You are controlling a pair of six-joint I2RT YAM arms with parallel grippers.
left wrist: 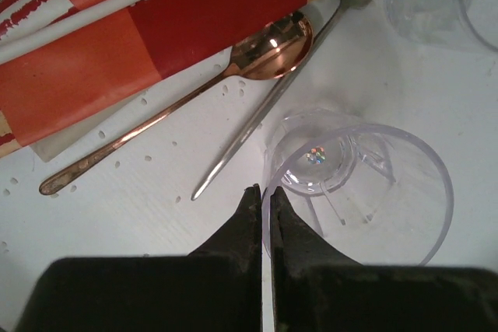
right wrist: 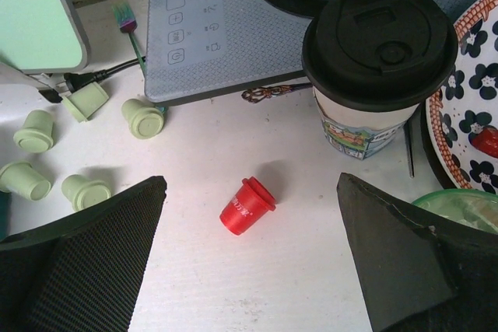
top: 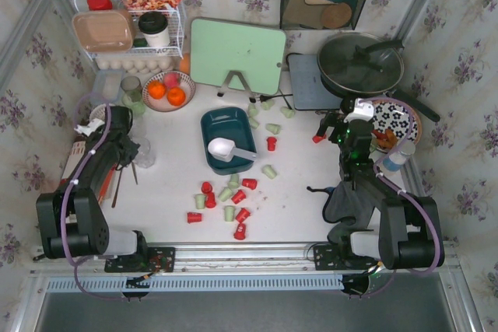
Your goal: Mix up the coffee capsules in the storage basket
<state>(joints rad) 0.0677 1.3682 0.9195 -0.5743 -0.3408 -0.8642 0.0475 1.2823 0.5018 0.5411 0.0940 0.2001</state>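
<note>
The dark teal storage basket (top: pixel 226 124) sits mid-table with a white scoop (top: pixel 224 149) lying in it; no capsules show inside. Red and pale green coffee capsules (top: pixel 229 200) lie scattered on the table in front of it, and more pale green ones (top: pixel 268 114) lie behind and to its right. My right gripper (top: pixel 331 126) is open and empty over one red capsule (right wrist: pixel 247 206), which lies on its side between the fingers (right wrist: pixel 101 231). Pale green capsules (right wrist: pixel 85 190) lie to its left. My left gripper (left wrist: pixel 264 192) is shut on the rim of a clear plastic cup (left wrist: pixel 366 184) at the table's left.
A lidded paper coffee cup (right wrist: pixel 373 60), a grey induction cooker (right wrist: pixel 226 29) and a patterned plate (right wrist: pixel 475 106) stand just beyond the right gripper. A copper spoon (left wrist: pixel 257 56) and a fork lie by the left gripper. A green cutting board (top: pixel 237 54), a pan (top: pixel 359 62) and a bowl of oranges (top: pixel 168 91) are at the back.
</note>
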